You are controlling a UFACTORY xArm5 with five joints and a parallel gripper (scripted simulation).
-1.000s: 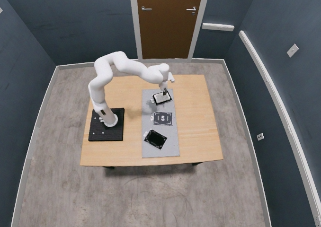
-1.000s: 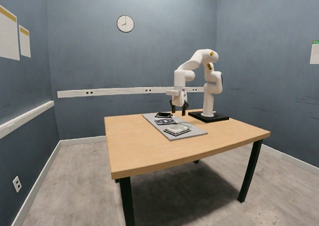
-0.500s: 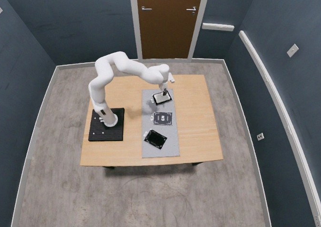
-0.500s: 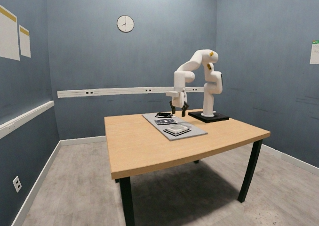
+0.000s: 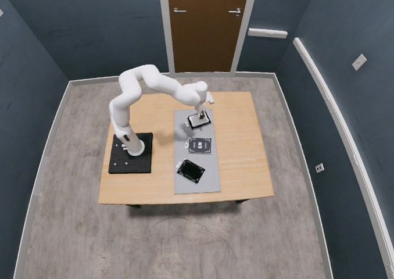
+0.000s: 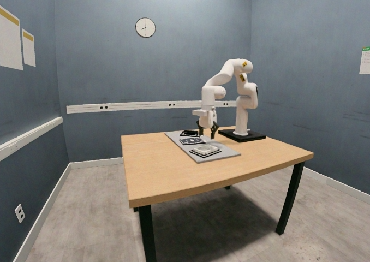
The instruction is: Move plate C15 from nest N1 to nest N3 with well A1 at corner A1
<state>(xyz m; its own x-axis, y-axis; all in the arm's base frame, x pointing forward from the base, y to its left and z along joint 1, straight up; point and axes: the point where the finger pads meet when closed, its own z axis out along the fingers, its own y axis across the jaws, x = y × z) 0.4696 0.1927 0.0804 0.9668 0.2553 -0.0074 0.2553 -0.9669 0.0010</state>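
A pale, clear-topped plate (image 5: 205, 122) (image 6: 205, 150) sits on the nest at the door end of the grey mat (image 5: 197, 183) (image 6: 227, 152). The middle nest (image 5: 192, 145) (image 6: 192, 141) is a dark pad with white corner marks and holds no plate. A black plate (image 5: 190, 171) (image 6: 189, 133) sits on the nest at the other end, turned at an angle. My gripper (image 5: 200, 115) (image 6: 206, 132) is open and empty, pointing down a short way above the pale plate. The labels on the plates and nests are too small to read.
Small white signs (image 5: 186, 143) stand on the mat left of each nest. The wooden table (image 5: 243, 147) (image 6: 176, 172) carries the mat and my black base plate (image 5: 131, 164) (image 6: 253, 136). The arm reaches over from the base side.
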